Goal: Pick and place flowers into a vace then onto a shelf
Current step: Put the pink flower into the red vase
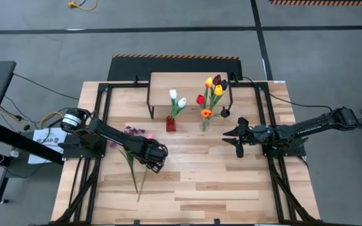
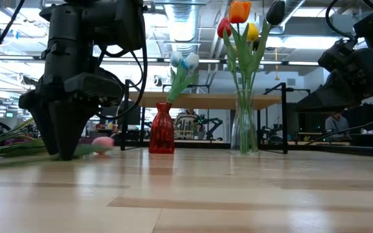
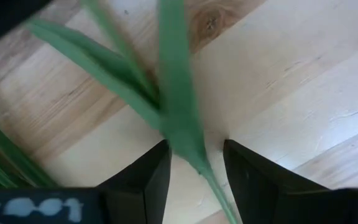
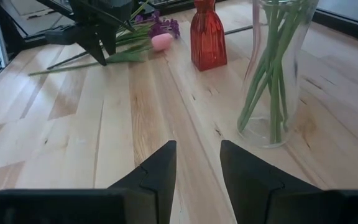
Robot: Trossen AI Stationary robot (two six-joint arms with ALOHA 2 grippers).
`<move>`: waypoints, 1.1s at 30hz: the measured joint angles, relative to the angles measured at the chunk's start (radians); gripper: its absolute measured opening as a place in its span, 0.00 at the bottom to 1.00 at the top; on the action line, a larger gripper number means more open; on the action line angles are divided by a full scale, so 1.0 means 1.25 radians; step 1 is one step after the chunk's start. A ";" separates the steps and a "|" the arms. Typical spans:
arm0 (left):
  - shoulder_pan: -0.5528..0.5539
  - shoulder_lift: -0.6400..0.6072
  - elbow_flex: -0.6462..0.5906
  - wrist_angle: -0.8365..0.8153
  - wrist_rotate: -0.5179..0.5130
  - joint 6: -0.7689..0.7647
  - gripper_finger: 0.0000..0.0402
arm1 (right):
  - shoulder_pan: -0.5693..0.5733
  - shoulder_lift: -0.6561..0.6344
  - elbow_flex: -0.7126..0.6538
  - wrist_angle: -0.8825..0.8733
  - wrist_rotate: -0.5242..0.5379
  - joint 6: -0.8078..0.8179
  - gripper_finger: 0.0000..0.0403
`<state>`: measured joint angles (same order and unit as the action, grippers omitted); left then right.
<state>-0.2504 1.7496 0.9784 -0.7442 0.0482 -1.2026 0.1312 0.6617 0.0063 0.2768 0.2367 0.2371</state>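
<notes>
Green stem (image 3: 182, 134) between left claw (image 3: 194, 165) fingers (seemingly ungripped).

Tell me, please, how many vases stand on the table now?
2. The red vase stands just in front of the shelf; the clear glass vase stands to its right, holding several flowers. Others may be hidden.

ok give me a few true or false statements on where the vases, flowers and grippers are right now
1. The red vase holds white flowers. True.
2. Both vases stand on top of the shelf. False: the red vase and the clear vase stand on the table, in front of it.
3. The left gripper straddles a green stem lying on the table. True.
4. The right gripper holds a flower. False: nothing is between its open fingers.
5. The clear vase is empty. False: it holds several tulips.
</notes>
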 joint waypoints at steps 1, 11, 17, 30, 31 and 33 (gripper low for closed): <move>0.000 0.000 0.000 0.002 0.000 0.000 0.35 | 0.000 0.000 0.000 0.000 0.000 0.000 0.29; 0.000 0.001 -0.001 0.002 -0.004 0.000 0.35 | 0.000 0.000 0.000 0.000 0.000 0.000 0.29; -0.001 0.002 -0.002 0.002 -0.019 0.001 0.28 | 0.000 0.000 0.000 0.000 0.000 0.000 0.29; -0.016 0.003 -0.002 0.003 -0.064 0.015 0.03 | 0.000 0.000 0.000 0.000 0.000 0.000 0.29; -0.020 0.003 -0.002 0.004 -0.066 0.011 0.03 | 0.000 0.000 0.000 0.000 0.000 0.000 0.29; -0.030 0.004 0.003 0.002 -0.073 0.003 0.03 | 0.000 0.000 0.000 0.000 0.000 0.000 0.29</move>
<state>-0.2874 1.7545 0.9821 -0.7423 -0.0435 -1.1985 0.1307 0.6617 0.0063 0.2768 0.2363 0.2371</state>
